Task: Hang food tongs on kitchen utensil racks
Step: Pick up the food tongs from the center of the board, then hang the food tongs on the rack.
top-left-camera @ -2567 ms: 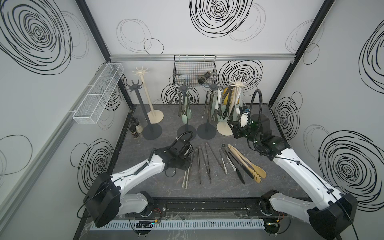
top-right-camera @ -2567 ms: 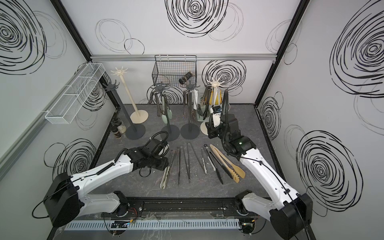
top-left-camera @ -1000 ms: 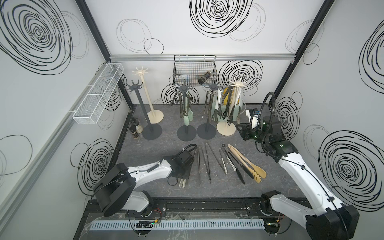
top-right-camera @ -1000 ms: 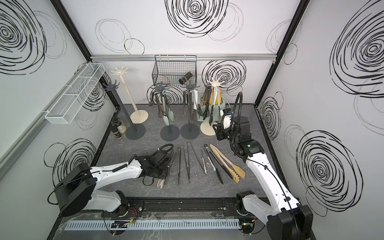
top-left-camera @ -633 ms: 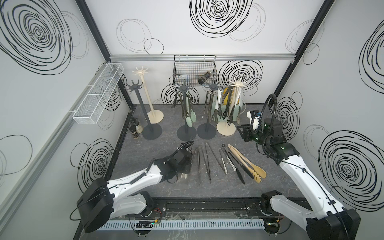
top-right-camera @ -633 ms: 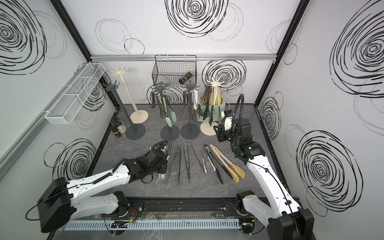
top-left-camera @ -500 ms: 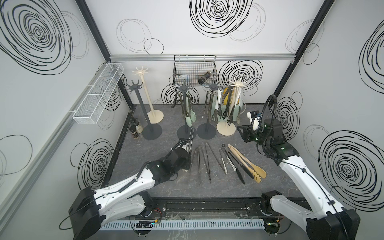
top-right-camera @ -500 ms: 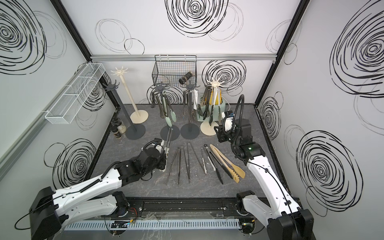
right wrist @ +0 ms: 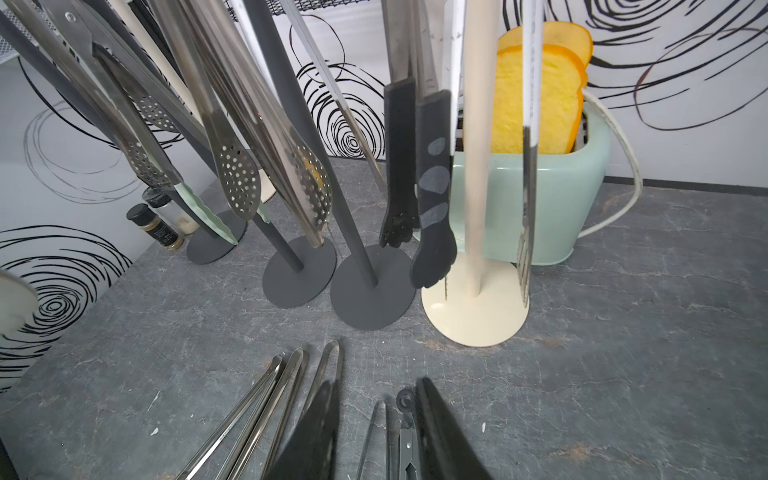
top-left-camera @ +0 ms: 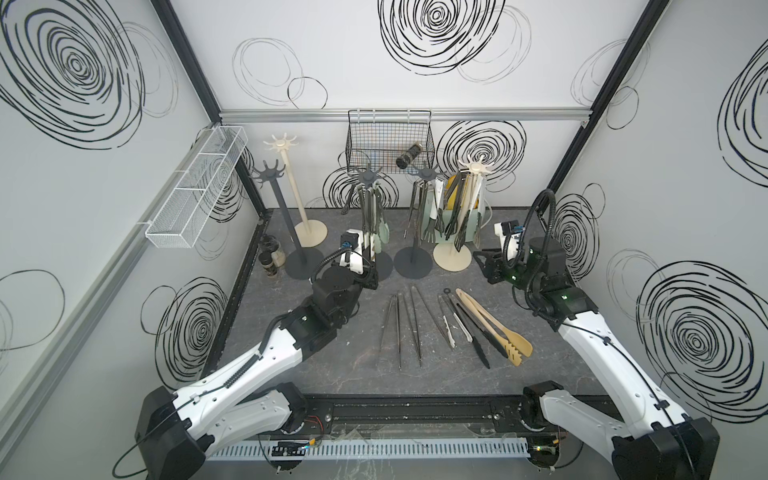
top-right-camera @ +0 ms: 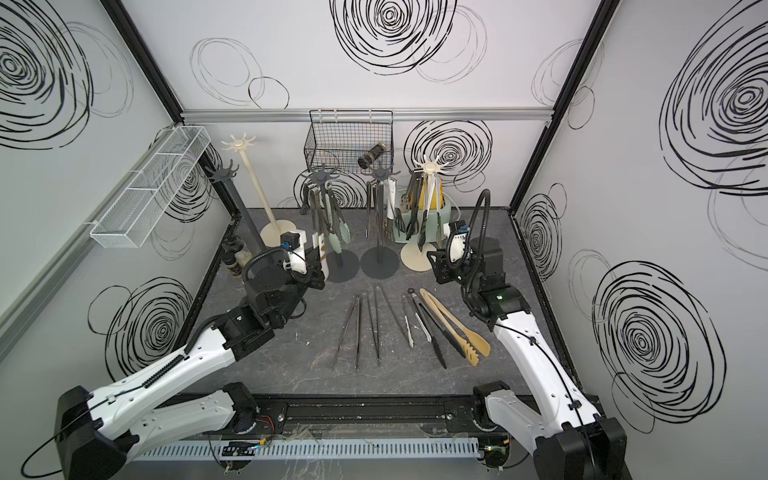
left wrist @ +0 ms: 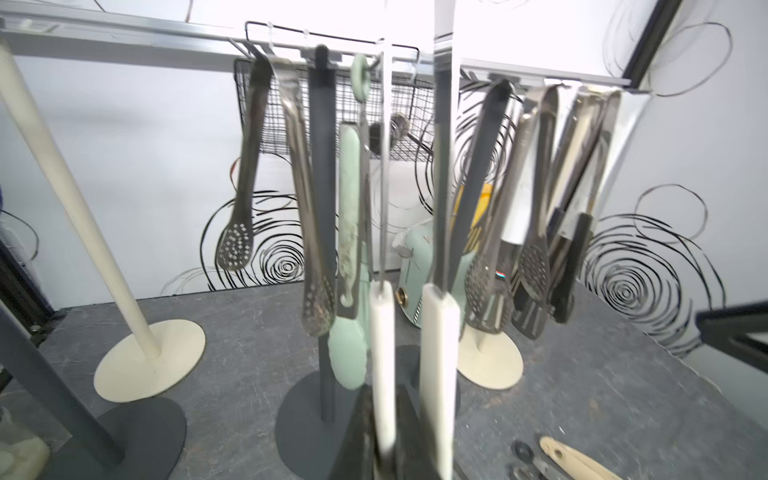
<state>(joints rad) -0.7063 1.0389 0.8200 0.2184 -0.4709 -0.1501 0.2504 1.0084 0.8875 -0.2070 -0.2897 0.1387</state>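
Raised off the surface (top-left-camera: 353,374) since the earlier frames, a pair of white-tipped tongs (left wrist: 438,357) now stands upright in the left hand (left wrist: 386,436). That hand has swung up from the near row of utensils to a dark grey rack (top-left-camera: 368,179) in the middle of the back row. It is clamped tight on the white tips. The two steel arms rise from it past the edge of the wrist view, so their joined end cannot be seen there. In both top views the raised pair sits just in front of that rack's round base, beside pale green tongs (top-left-camera: 383,239) and steel ones hanging from its hooks.

The right hand (top-left-camera: 484,266) has drawn back from the cream rack (top-left-camera: 473,168) and hovers well above the surface beside it, jaws a narrow gap apart and holding nothing. Black and steel tongs hang thickly on the cream rack and on a second dark grey rack (top-left-camera: 424,174) next to it. Several steel tongs (top-left-camera: 400,328), a black pair (top-left-camera: 478,351) and a wooden pair (top-left-camera: 519,347) lie fanned out on the surface between the two arms. A mint toaster (right wrist: 561,199) holding bread slices stands behind the cream rack.
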